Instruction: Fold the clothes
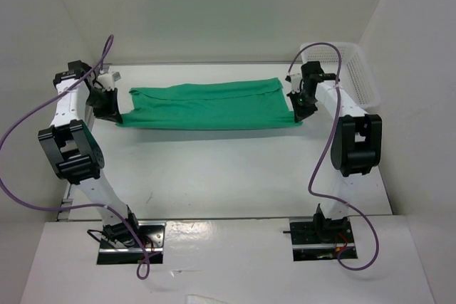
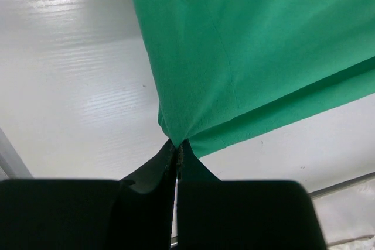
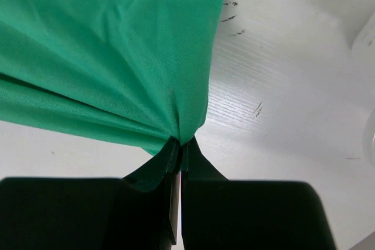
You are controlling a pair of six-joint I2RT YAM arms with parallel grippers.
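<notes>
Holding emerald-green T-shirt (image 1: 210,107) stretched between both arms — fold step in hand, cloth lying across far half of white table (image 1: 214,176). Left gripper (image 2: 176,147) clamped tight on near-left corner, right gripper (image 3: 180,143) likewise on near-right; thin soft fabric fans into pleats at each pinch. Next move, likely: carry both corners toward far edge together — level, evenly tensioned.
</notes>
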